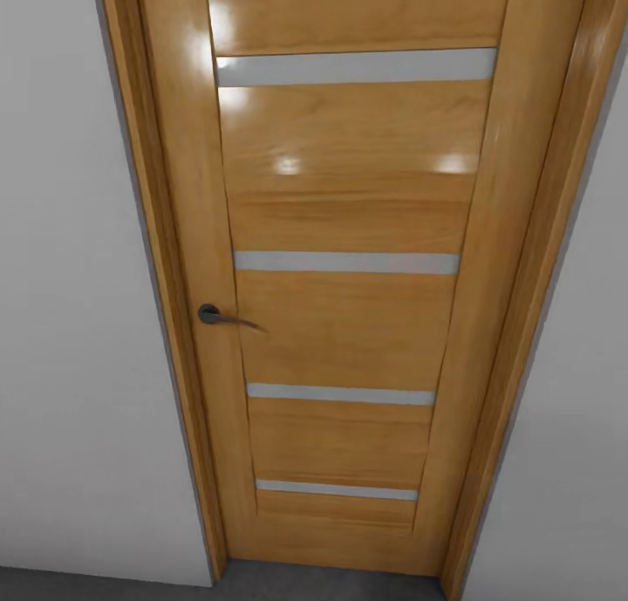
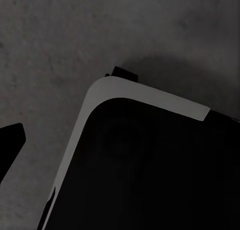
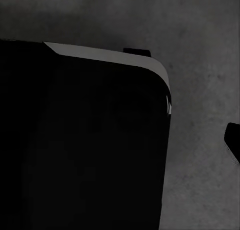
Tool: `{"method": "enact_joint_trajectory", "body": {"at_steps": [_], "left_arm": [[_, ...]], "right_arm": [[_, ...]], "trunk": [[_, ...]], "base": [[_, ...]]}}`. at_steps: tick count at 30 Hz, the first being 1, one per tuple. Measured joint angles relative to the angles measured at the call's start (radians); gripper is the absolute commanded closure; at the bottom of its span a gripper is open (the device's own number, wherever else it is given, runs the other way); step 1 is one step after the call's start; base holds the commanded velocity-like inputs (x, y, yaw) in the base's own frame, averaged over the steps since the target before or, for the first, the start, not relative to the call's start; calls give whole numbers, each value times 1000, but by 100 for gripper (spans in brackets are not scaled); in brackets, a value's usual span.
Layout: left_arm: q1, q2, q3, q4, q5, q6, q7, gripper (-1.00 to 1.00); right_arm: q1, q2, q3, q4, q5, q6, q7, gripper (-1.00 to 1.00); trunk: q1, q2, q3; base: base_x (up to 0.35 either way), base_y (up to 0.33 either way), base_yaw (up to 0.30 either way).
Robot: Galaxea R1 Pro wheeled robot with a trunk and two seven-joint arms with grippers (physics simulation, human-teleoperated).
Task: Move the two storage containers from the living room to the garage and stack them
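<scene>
The head camera faces a closed wooden door from close range, tilted down to a strip of grey floor. Both wrist cameras look down at that concrete floor, each over a dark rounded body, possibly the robot's base.

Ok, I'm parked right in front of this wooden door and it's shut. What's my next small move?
Probably raise the left arm toward the door handle and press it down. The wooden door stands shut in its frame, square ahead, with the lever on its left edge. Both wrist views look down on dark grey concrete floor and the robot's base, so the arms seem to hang low.
</scene>
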Motion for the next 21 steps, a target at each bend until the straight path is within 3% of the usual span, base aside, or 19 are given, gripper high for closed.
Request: {"method": "enact_joint_trajectory", "body": {"at_steps": [21], "left_arm": [[0,-1,0,0,-2,-1,0,-100]], "right_arm": [[0,-8,0,0,1,-4,-2,-100]], "trunk": [[0,0,0]], "base": [[18,0,45]]}}
